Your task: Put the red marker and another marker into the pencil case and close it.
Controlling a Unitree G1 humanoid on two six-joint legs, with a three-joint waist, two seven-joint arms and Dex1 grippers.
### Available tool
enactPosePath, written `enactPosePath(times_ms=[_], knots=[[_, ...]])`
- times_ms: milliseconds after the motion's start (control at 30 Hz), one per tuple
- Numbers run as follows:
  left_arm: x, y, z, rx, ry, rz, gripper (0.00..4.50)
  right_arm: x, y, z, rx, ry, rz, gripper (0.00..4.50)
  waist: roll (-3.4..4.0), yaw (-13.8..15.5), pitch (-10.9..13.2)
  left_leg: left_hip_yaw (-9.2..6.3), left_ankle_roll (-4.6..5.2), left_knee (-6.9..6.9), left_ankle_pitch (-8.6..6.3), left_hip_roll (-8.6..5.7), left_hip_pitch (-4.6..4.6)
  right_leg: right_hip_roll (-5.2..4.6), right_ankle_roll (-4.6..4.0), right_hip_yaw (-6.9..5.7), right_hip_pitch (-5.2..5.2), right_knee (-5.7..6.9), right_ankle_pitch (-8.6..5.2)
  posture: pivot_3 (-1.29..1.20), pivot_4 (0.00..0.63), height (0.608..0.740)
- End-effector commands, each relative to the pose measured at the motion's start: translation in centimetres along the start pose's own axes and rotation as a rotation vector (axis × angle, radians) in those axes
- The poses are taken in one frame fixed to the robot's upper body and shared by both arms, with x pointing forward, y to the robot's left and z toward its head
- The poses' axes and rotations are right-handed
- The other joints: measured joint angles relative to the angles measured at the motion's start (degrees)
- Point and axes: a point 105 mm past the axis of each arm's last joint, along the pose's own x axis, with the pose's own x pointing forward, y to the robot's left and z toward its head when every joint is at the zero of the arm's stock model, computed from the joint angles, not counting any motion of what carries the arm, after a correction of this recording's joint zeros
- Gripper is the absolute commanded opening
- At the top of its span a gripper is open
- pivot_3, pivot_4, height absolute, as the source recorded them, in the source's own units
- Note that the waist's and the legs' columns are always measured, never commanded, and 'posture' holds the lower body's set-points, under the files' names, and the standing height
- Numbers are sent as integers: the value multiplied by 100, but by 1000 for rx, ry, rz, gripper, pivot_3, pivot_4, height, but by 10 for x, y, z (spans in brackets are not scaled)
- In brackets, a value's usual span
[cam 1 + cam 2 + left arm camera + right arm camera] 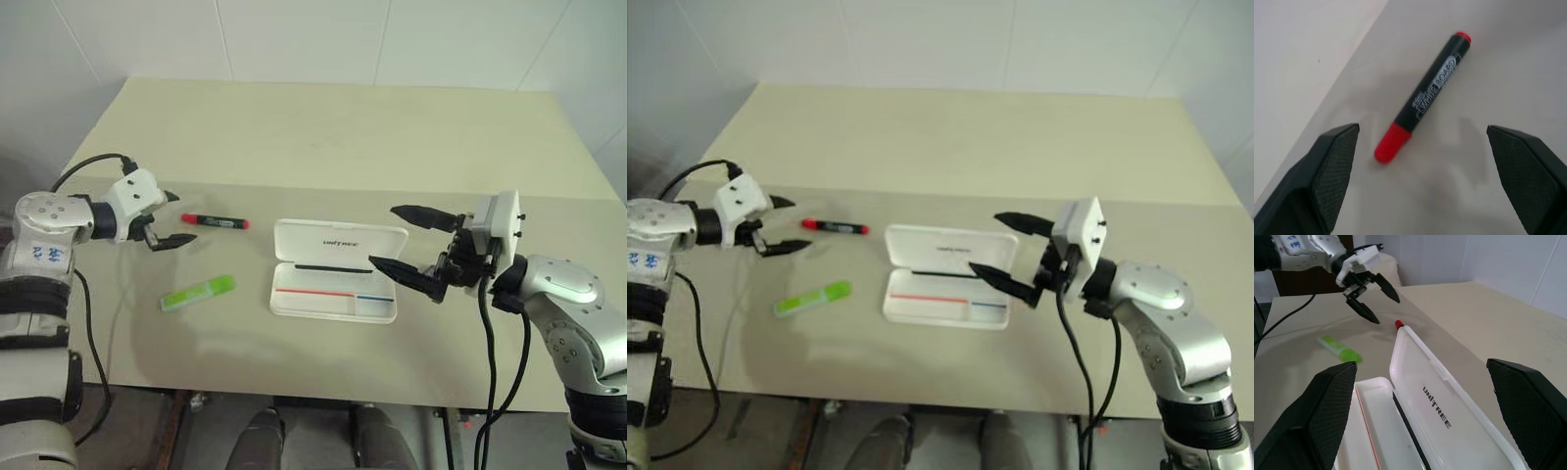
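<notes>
Pencil case [336,268] lay open on the table [323,137], lid folded flat away from the robot, tray with red and blue lines empty. Red marker [215,221] lay flat just beyond the case's left end, cap toward the left gripper [168,217]. The light green marker [198,293] sat nearer the robot, left of the case, well apart from the red one. Left gripper hovered just short of the red cap, its two black fingers spread wide and holding nothing; in the left wrist view the marker [1422,97] lay between the fingers [1327,166] but skewed to their line, cap end closest. Right gripper [411,240] hung beside the case's right end, also wide and empty. Step in hand, as judged: pick up the red marker. To do it well, the left gripper should advance further so the pads bracket the black barrel rather than the cap, roll the wrist so the closing line crosses the barrel squarely, and descend until the fingers nearly meet the tabletop before closing. A skewed pinch would likely roll or flick the marker away.
</notes>
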Motion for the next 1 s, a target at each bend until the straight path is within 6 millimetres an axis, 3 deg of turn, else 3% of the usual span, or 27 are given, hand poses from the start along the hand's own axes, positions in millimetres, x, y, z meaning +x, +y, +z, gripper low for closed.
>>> enactPosePath(times_ms=[33, 300, 600, 900, 1000], knots=[[7, 5, 8, 24, -3, -27, 4484, 3, 6, 13, -36, -39, 16, 4500, 0, -1, 0, 0, 0, 1, 0, -1, 0, 0, 0, 0, 0, 2, 0, 0, 150, 740], [29, -3, 10, 6, 41, -126, 4484, 3, 7, 15, -36, -44, -1, 4500, -1, -74, 0, 0, 0, 3, 1, 0, -5, 1, 2, 0, -13, 17, -1, 0, 150, 740], [50, 5, 11, -35, 120, -53, 4484, 5, 7, 18, -33, -57, -10, 4500, -4, -140, 2, -1, 3, 15, 8, -4, -8, 1, 3, 1, -26, 52, -2, 0, 150, 740], [58, 8, 2, -98, 188, 12, 4484, 6, 8, 21, -31, -72, -33, 4500, -5, -135, 2, 0, -5, 20, 16, -7, -10, 0, 3, 3, -38, 77, -2, 0, 150, 740], [60, 6, 0, -135, 193, 14, 3850, 5, 7, 23, -34, -73, -46, 4500, -5, -133, 2, -1, -4, 29, 19, -7, -9, 1, 3, 3, -38, 91, -2, 0, 150, 740]])
